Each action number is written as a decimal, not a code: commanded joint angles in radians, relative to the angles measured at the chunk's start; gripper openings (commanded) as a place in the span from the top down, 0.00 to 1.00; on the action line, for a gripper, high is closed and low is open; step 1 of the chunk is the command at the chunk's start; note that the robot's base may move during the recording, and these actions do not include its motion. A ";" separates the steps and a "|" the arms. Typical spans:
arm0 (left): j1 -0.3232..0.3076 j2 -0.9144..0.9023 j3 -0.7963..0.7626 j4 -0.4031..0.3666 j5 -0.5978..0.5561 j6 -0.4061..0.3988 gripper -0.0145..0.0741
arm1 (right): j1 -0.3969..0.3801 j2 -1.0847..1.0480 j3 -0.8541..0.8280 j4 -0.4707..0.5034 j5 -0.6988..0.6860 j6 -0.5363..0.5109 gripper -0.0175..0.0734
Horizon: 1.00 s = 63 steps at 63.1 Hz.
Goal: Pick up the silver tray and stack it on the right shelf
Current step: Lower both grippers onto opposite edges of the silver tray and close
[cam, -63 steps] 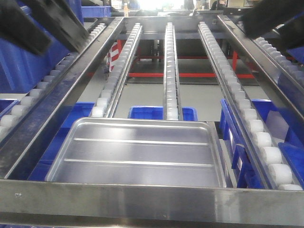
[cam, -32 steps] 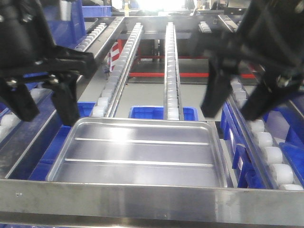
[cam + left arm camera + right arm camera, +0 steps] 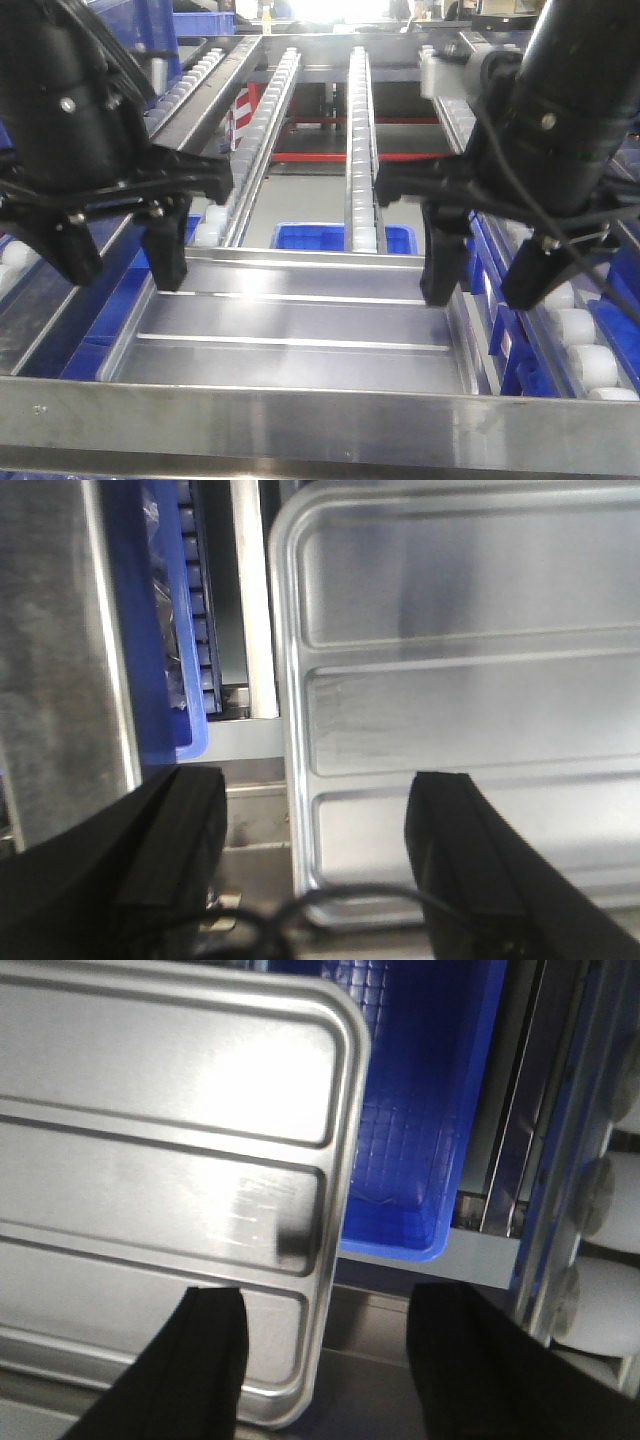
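Note:
The silver tray [image 3: 290, 325] lies flat just behind the wide front bar [image 3: 320, 430] of the rack in front of me, at the near end of its white roller lanes [image 3: 360, 150]. My left gripper [image 3: 118, 262] is open and straddles the tray's left rim. The left wrist view shows that rim of the tray [image 3: 450, 700] running between the fingers of the left gripper [image 3: 315, 855]. My right gripper [image 3: 488, 285] is open astride the right rim. In the right wrist view the right gripper [image 3: 335, 1360] has one finger over the tray [image 3: 160, 1160] and one outside it. Neither gripper holds anything.
Blue bins [image 3: 340, 237] sit below the roller lanes, also visible as a blue bin [image 3: 165, 610] left of the tray and a blue bin [image 3: 420, 1110] right of it. A roller lane [image 3: 580, 330] runs close beside the right gripper, its rollers [image 3: 600, 1200] just outside the outer finger.
Both arms have come down from the top corners of the view to the tray's two side rims, fingers spread. The tray has not moved.

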 commanded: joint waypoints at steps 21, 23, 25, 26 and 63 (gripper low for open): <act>0.001 0.058 -0.031 0.011 -0.052 -0.018 0.49 | -0.004 0.048 -0.031 -0.018 -0.076 0.001 0.29; 0.001 0.063 -0.031 0.011 -0.054 -0.018 0.49 | -0.004 0.053 -0.031 -0.019 -0.079 0.001 0.29; 0.001 0.068 -0.031 0.011 -0.056 -0.018 0.49 | -0.004 0.055 -0.031 -0.020 -0.081 0.000 0.29; 0.001 0.070 -0.031 0.009 -0.059 -0.018 0.49 | -0.004 0.055 -0.031 -0.020 -0.083 0.000 0.29; 0.001 0.080 -0.029 0.011 -0.088 -0.045 0.88 | -0.001 0.057 -0.031 -0.029 -0.086 -0.002 0.74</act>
